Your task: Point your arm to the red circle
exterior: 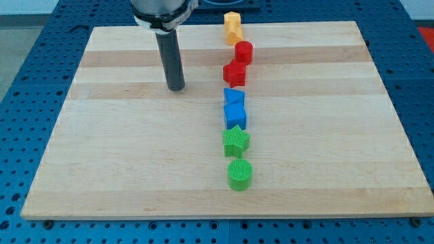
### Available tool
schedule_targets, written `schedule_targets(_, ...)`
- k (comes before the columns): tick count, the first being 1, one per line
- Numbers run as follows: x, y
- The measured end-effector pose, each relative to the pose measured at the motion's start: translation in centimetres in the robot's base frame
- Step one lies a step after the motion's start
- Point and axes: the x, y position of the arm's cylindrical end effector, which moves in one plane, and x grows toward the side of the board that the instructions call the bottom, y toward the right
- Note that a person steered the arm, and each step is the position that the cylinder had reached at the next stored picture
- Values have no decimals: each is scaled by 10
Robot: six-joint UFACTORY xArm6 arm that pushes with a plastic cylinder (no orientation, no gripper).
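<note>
Red circle (243, 51) sits far on the surface (122, 163), between yellow block (233, 27) and red star (234, 73). No pincer exists; the tip (176, 87), left, should approach rightward, stopping short.

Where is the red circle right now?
The red circle sits near the view's top, right of centre, between the yellow block above and the red block below; my tip is to its lower left.

Tip: my tip (176, 87) rested on the bench (102, 163), left of the red circle (243, 52).
Blocks: red star (234, 73) sat just nearer than the circle.
</note>
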Motion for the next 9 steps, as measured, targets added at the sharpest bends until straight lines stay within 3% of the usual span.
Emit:
schedule_targets(5,-48,28)
schedule_targets(7,-85,77)
schedule_targets(9,-86,81)
